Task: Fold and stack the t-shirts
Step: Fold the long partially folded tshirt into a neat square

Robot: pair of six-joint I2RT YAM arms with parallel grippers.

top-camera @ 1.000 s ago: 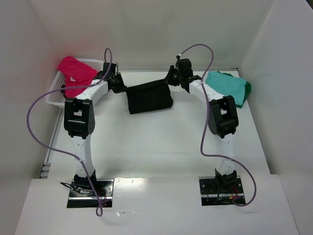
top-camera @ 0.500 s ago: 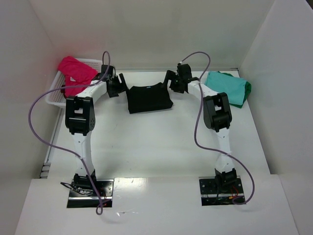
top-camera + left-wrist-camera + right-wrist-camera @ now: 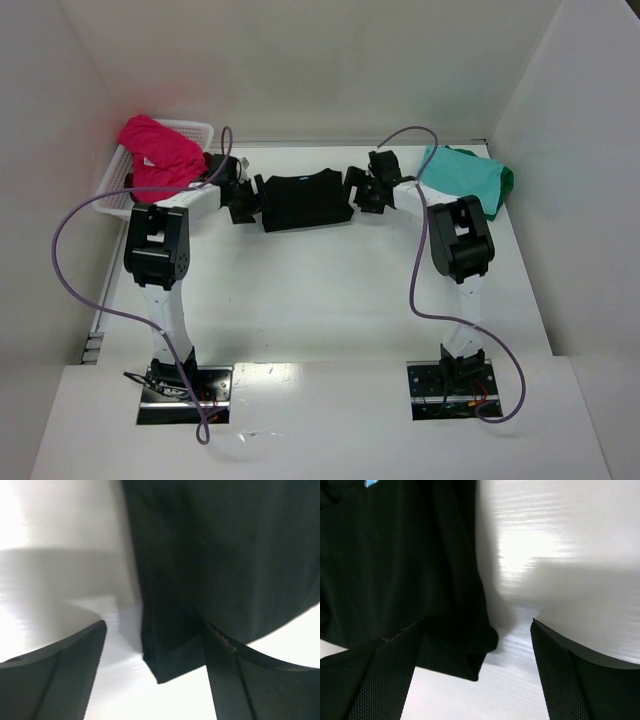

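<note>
A black t-shirt (image 3: 305, 200) lies folded flat at the back middle of the table. My left gripper (image 3: 247, 203) sits low at its left edge, open, and the shirt's near corner (image 3: 165, 650) lies loose between the jaws. At the right edge my right gripper (image 3: 362, 192) is also open, with the other near corner (image 3: 465, 650) between its fingers (image 3: 385, 680), ungripped. A light-blue neck label (image 3: 370, 483) peeks in at the top of the right wrist view. A folded teal t-shirt (image 3: 462, 172) rests on a green one (image 3: 506, 183) at the back right. A magenta-pink t-shirt (image 3: 155, 150) is heaped in the basket.
The white lattice basket (image 3: 195, 128) stands at the back left, close behind the left arm. White walls close in the back and both sides. Purple cables loop off both arms.
Both grippers opened and let go of the black t-shirt, which now lies flat. Both grippers then came down beside its edges.
</note>
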